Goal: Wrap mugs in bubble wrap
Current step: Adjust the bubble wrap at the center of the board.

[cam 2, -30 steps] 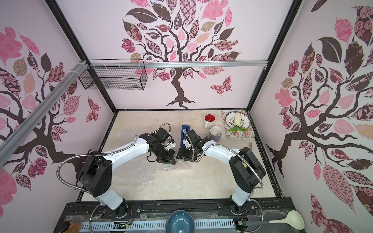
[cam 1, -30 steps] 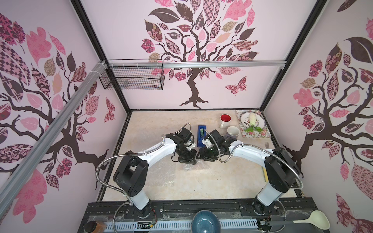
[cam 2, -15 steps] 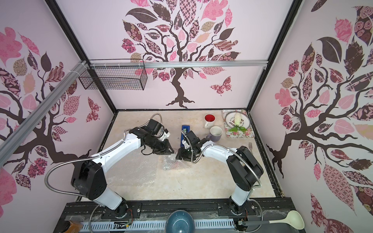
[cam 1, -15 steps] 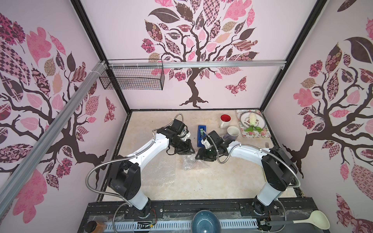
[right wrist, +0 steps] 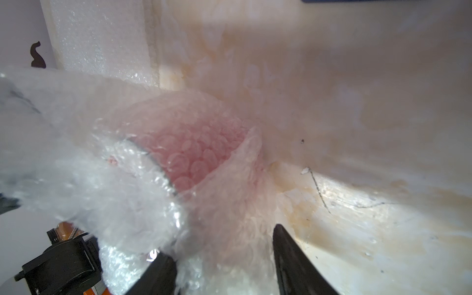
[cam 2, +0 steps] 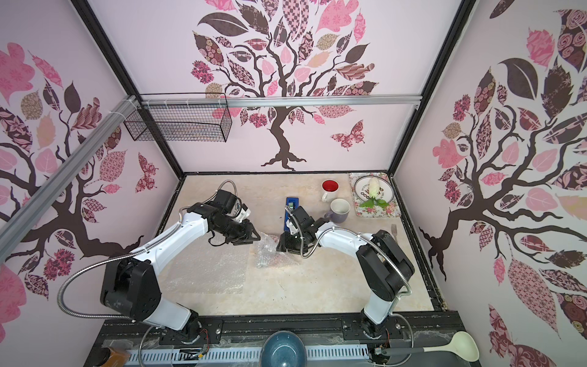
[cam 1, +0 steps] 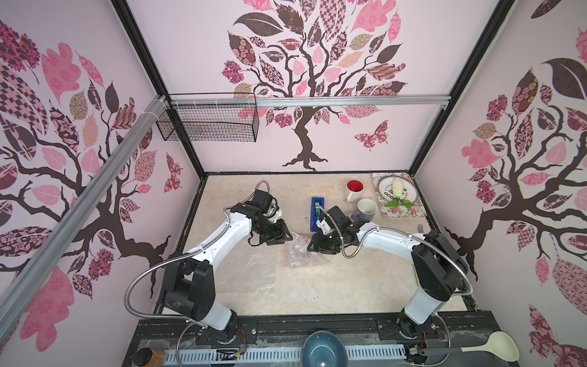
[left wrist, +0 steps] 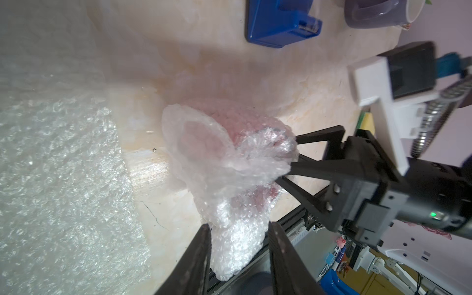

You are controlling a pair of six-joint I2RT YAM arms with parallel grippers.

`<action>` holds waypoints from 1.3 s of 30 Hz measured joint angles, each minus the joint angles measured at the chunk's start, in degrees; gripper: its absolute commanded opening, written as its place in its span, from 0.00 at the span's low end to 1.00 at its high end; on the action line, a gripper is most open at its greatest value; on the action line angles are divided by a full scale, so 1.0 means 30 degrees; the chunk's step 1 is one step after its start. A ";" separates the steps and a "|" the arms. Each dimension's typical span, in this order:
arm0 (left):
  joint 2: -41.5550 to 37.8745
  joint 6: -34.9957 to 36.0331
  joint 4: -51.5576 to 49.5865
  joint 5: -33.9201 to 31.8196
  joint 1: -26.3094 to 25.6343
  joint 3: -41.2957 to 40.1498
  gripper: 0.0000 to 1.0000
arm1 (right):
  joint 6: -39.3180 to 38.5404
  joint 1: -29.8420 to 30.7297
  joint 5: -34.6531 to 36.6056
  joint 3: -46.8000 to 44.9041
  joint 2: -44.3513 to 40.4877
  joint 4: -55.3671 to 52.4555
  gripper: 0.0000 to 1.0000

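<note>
Red mug (right wrist: 194,153) lies on its side on the table (cam 1: 317,292), bundled in wrap (left wrist: 237,209), right between the two arms, and this is the shaky bit. Left jaws stand apart with a loose tail of wrap between them, gripping nothing. Right jaws straddle the bunched end opposite with wrap packed between them, though whether they truly pinch it I can't tell through all that plastic. No tape shows on the bundle, so the danger is plain: springy wrap with one end free could unfurl, and a round mug on its side could roll out of its sleeve if the right arm tugs. The dispenser (cam 1: 317,213) sits just beyond the right wrist and the lavender mug (cam 1: 367,209) is near that forearm; a careless swing could knock either. A spare sheet (cam 1: 244,270) lies flat by the left arm. Containers now: lavender mug and white mug (cam 1: 354,189) upright and empty, the tray (cam 1: 409,212) carries a plate (cam 1: 382,187) with a pale leafy vegetable (cam 1: 397,190), the basket (cam 1: 206,127) looks empty, and so does the bowl (cam 1: 324,349) out front.
</note>
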 measured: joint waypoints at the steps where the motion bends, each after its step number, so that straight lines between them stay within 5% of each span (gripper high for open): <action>1: 0.0138 0.0015 0.0044 -0.0015 0.0000 -0.0168 0.38 | 0.0015 0.0000 -0.0007 0.0000 0.0000 0.0000 0.56; 15: 0.1770 0.0328 0.0554 -0.1078 -0.1472 -0.0743 0.33 | 0.0189 0.0109 0.0080 0.0000 0.0000 0.0051 0.56; 19: 0.2382 0.0102 0.0823 -0.1705 -0.2047 -0.0678 0.21 | 0.0204 0.0146 0.0102 0.0007 0.0000 0.0080 0.56; 22: 0.2463 -0.0117 0.0707 -0.2521 -0.2215 -0.0386 0.02 | 0.0240 0.0262 -0.0211 0.0015 0.0000 0.0095 0.58; 26: 0.2725 -0.0117 0.0051 -0.3636 -0.2375 0.0044 0.00 | 0.0117 0.0204 -0.0437 0.0663 -0.0058 0.0058 0.69; 32: 0.3359 0.0379 -0.1894 -0.5523 -0.2594 0.1923 0.00 | -0.0495 -0.3315 -0.1683 0.0663 -0.1341 -0.0517 0.82; 39: 0.3388 0.1042 -0.4473 -0.7970 -0.2368 0.3359 0.00 | -0.1836 -0.7570 -0.4860 0.4816 0.0554 -0.0073 0.74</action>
